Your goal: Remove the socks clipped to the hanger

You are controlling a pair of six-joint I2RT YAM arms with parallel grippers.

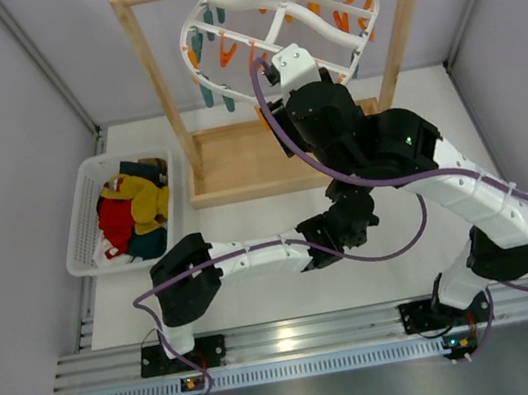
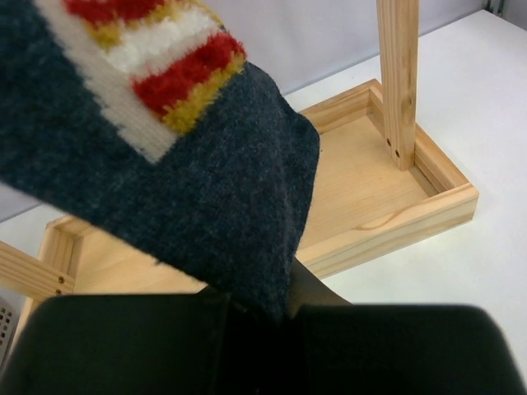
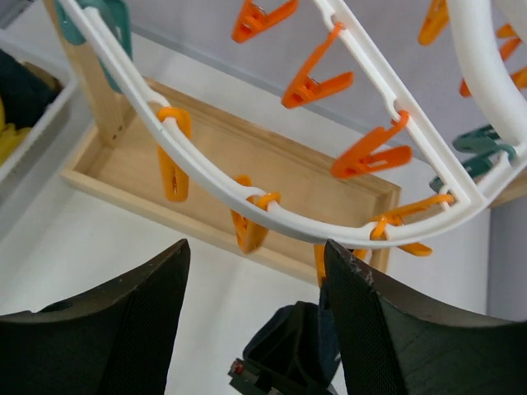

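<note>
The white oval hanger (image 1: 283, 7) hangs from the wooden rack's top bar, with orange and teal clips dangling; its rim (image 3: 247, 193) curves just above my right fingers. My right gripper (image 3: 255, 247) is open and empty, raised to the hanger's near rim (image 1: 287, 60). My left gripper (image 2: 280, 309) is shut on a dark navy sock (image 2: 189, 181) with red, white and yellow stripes. The sock runs up from the jaws. In the right wrist view it (image 3: 323, 309) shows low between my right fingers. In the top view the left gripper (image 1: 346, 216) lies under the right arm.
The light wooden rack stands on a shallow wooden tray base (image 1: 239, 166), also in the left wrist view (image 2: 362, 189) and the right wrist view (image 3: 247, 177). A white basket (image 1: 81, 223) holding several coloured socks sits at the left. Grey walls close in the table.
</note>
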